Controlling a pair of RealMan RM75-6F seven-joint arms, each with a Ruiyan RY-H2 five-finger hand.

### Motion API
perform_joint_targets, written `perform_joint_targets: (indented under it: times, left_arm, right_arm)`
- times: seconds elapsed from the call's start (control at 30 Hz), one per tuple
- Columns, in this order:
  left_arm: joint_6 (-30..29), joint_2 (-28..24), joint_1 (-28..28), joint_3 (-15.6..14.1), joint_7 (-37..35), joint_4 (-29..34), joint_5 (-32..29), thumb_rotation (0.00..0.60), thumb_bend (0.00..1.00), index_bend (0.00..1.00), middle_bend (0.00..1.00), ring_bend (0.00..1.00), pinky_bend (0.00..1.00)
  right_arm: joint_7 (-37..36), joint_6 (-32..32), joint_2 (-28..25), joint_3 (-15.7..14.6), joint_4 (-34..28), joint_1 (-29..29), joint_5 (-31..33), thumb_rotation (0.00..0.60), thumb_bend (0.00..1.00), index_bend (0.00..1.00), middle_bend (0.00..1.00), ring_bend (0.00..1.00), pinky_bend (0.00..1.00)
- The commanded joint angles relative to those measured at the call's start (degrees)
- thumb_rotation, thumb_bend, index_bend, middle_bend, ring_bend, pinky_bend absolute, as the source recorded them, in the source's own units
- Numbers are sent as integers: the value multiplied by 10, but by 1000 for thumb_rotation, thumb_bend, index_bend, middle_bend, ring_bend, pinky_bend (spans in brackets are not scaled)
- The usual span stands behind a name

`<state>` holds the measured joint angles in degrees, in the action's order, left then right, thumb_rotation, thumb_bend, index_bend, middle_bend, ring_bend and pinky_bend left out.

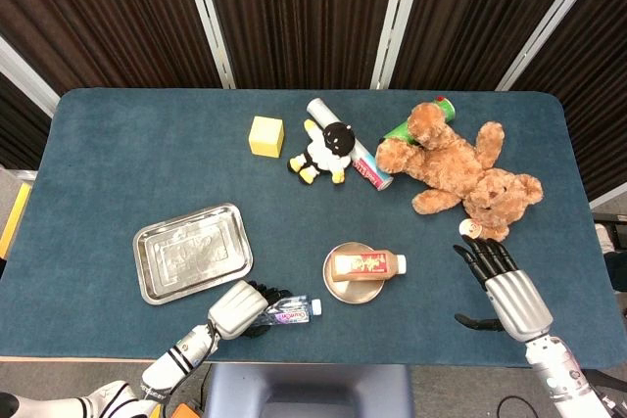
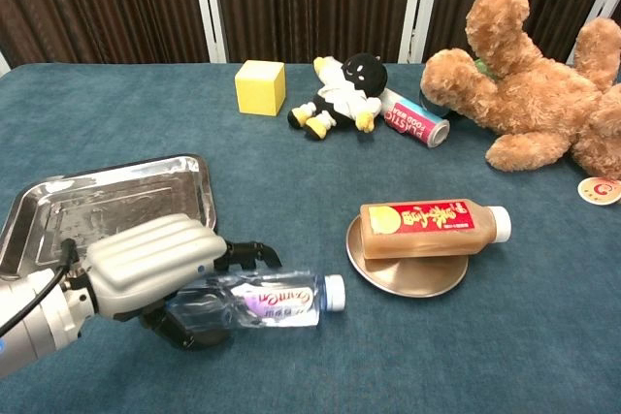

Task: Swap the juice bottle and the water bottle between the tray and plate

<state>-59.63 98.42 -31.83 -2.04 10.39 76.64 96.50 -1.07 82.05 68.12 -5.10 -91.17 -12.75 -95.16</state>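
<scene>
Water bottle (image 2: 262,300) lies on the counter (image 1: 118,154) at 3 o'clock of the tray (image 1: 191,252), grasped by the left hand (image 2: 155,259), fingers curled over it. Juice bottle (image 2: 432,225) lies across the plate (image 2: 408,273). Right hand (image 1: 505,291) hovers with fingers spread, seemingly holding nothing, at 6 o'clock of the teddy bear (image 1: 460,168).

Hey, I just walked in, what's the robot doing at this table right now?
The left hand has its fingers curled around the water bottle, which lies on the table just in front of the empty tray. The juice bottle lies on its side across the small plate. The right hand is open over the table near the teddy bear, holding nothing. Neither bottle has reached its new spot yet.
</scene>
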Motion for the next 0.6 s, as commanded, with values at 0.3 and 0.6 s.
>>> perform_joint_targets:
  times: [0.3,0.6]
  left_arm:
    - [-100,-34,0,12,-40,-21,40,600,455,725,904,810,880]
    - [-94,-72,-28,42,-232,-184,2,600,450,722,902,810,877]
  right_arm:
    - [23,-21,11,7,1,1,7,600,187,0,0,0,53]
    - [49,-22,20,12,0,7,8,600,187,0,0,0,53]
